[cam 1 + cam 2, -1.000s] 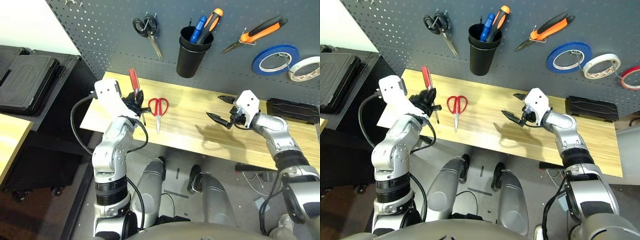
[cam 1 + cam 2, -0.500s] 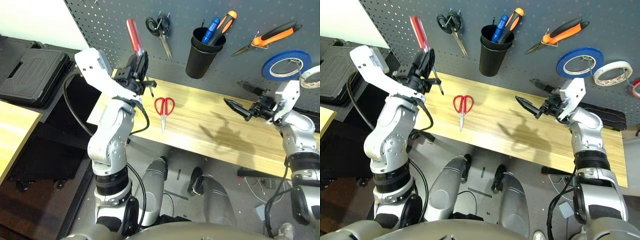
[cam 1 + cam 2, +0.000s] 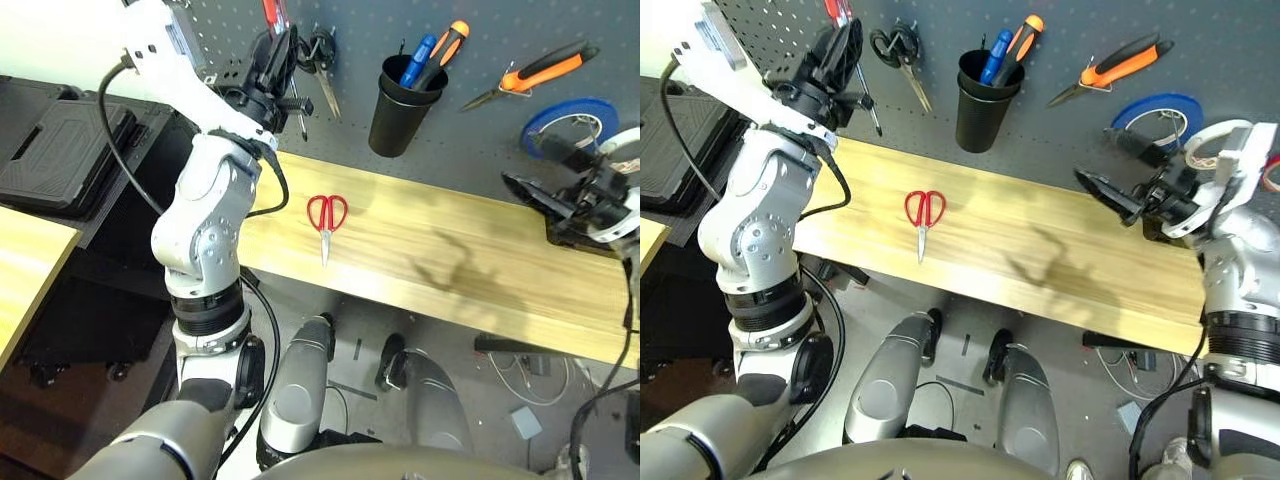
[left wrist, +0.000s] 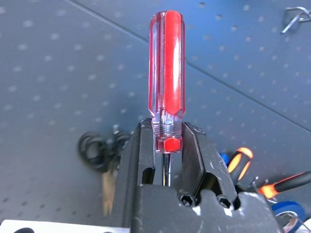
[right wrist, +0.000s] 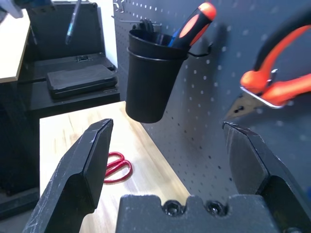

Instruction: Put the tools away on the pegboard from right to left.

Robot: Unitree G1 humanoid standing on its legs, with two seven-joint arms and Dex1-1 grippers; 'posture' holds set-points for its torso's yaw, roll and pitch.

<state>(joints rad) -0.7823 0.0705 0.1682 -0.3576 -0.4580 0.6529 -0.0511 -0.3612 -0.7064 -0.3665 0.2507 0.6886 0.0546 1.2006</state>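
Left wrist view showed the slim red-handled screwdriver (image 4: 166,73) clamped in the left hand (image 4: 167,145), whose fingers were narrowed onto the handle's base and shaft. The clear red handle stood up past the fingertips with its long axis roughly in line with them, and the steel shaft ran back between the fingers. In the right eye view that hand (image 3: 835,55) was raised high against the pegboard (image 3: 1060,130), with the shaft slanting down and out below it.

The black-handled scissors (image 3: 897,52) hung on a hook just beside the screwdriver, on the side toward the black cup (image 3: 982,92). The cup held a blue-handled and an orange-handled tool. Judged from this, the coming move turned on where the screwdriver belonged. The cup lay well to the hand's right, past those scissors, and they stood in the way of a straight sideways sweep.

Farther right, the orange-and-black-handled pliers (image 3: 1105,68) hung on the board, then the blue tape roll (image 3: 1152,112) and the white tape roll (image 3: 1205,135).

The red-handled scissors (image 3: 921,215) lay flat on the wooden counter (image 3: 1040,250), blades pointing toward the robot, nearer the left arm. The right hand (image 3: 1118,178) hovered over the counter's right end with its fingers spread wide and nothing in them.
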